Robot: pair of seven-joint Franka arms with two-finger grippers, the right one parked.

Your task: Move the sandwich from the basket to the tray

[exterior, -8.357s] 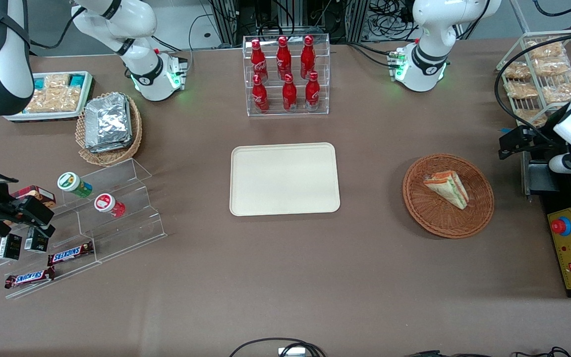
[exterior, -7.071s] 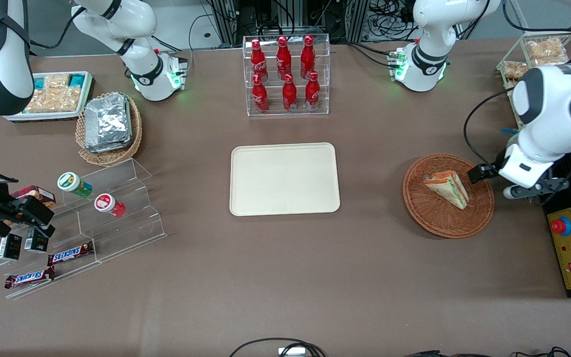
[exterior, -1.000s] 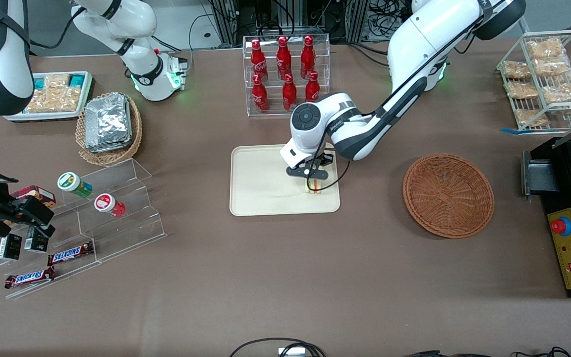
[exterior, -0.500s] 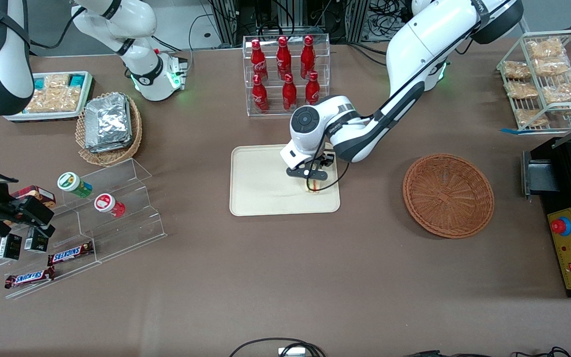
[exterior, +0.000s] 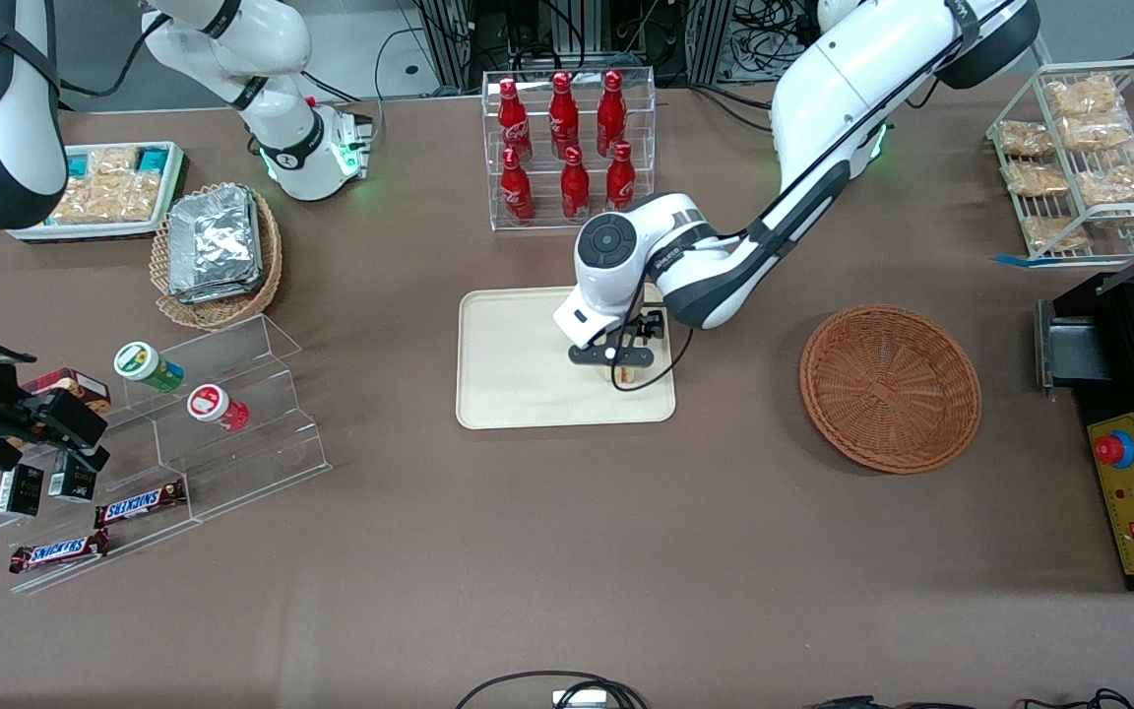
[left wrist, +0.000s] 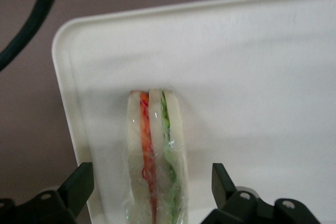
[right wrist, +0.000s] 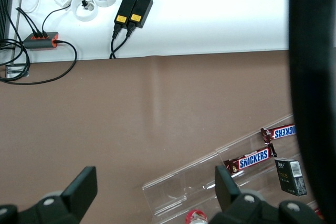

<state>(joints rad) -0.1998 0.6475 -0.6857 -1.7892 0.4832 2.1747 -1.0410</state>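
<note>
The sandwich [left wrist: 155, 150], a clear-wrapped wedge with orange-red and green filling, stands on edge on the cream tray [left wrist: 252, 77], close to the tray's end nearest the basket. My left gripper [left wrist: 149, 180] is open around it, and each black finger [left wrist: 80, 182] is a clear gap away from the wrap. From the front, the gripper [exterior: 623, 360] hangs low over the tray [exterior: 518, 364], and only a sliver of the sandwich [exterior: 624, 375] shows under it. The reddish-brown basket [exterior: 890, 389] sits empty toward the working arm's end of the table.
A clear rack of red bottles [exterior: 567, 148] stands farther from the front camera than the tray. Toward the parked arm's end are a tan basket of foil packets [exterior: 218, 251] and acrylic steps with snacks [exterior: 203, 414]. A wire rack of packets [exterior: 1079, 148] and a control box [exterior: 1133, 492] flank the basket.
The sandwich went from the basket to the tray, carried by the gripper. In the last second the fingers spread apart and the wrist shifted slightly over the tray.
</note>
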